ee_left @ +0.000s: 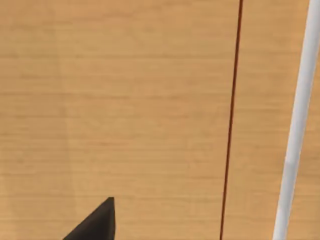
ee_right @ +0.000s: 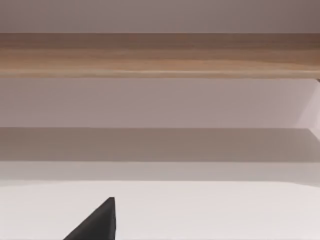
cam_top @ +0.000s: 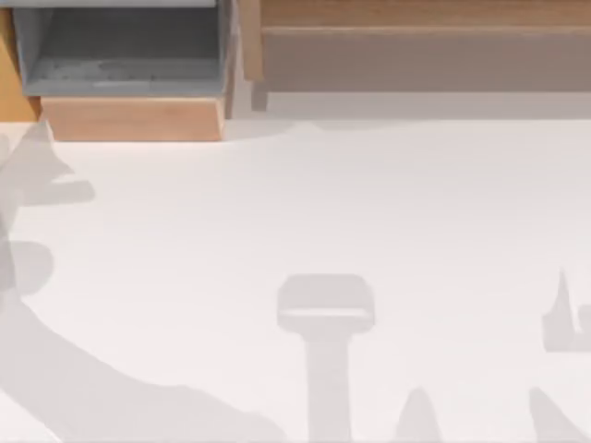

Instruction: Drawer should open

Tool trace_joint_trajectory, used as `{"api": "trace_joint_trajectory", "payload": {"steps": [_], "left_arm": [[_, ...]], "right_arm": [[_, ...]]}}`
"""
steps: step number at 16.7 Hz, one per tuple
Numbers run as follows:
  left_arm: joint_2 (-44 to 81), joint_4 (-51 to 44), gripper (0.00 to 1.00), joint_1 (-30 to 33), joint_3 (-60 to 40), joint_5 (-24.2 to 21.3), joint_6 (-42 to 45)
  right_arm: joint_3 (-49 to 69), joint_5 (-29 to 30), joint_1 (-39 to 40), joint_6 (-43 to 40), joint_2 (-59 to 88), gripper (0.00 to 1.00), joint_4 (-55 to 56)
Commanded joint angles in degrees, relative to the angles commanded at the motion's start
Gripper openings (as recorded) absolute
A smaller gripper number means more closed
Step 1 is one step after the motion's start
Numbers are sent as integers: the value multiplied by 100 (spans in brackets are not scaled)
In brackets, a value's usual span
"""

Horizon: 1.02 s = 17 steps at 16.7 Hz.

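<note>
At the back left of the top view, an open-fronted cabinet stands over the white table, showing its grey inside. Its light wooden base point(cam_top: 129, 118) faces the table's middle. In the left wrist view a light wooden panel point(ee_left: 125, 100) lies very close, crossed by a thin dark red seam point(ee_left: 231, 115) and a slanted white strip point(ee_left: 297, 125). A black part of my left gripper point(ee_left: 95, 225) pokes in at the frame's edge. A black part of my right gripper point(ee_right: 95, 225) hangs over the white table, facing a long wooden board point(ee_right: 160, 55).
A long wooden unit point(cam_top: 416, 14) with a shaded recess point(cam_top: 425, 60) runs along the back right. Grey shadows of the arms fall on the white table point(cam_top: 369, 203) at the left, the front middle and the front right.
</note>
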<state>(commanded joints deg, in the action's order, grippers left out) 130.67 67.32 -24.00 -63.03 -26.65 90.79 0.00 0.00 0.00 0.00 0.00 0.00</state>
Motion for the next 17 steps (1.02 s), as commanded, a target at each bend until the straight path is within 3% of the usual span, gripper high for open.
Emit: {"api": "trace_joint_trajectory", "payload": {"steps": [15,17], "left_arm": [[307,-346,100,146,-656,142,-4],[307,-346,85,146,-656,142,-4]], "right_arm": [[0,0,0,0,0,100,0],[0,0,0,0,0,100,0]]}}
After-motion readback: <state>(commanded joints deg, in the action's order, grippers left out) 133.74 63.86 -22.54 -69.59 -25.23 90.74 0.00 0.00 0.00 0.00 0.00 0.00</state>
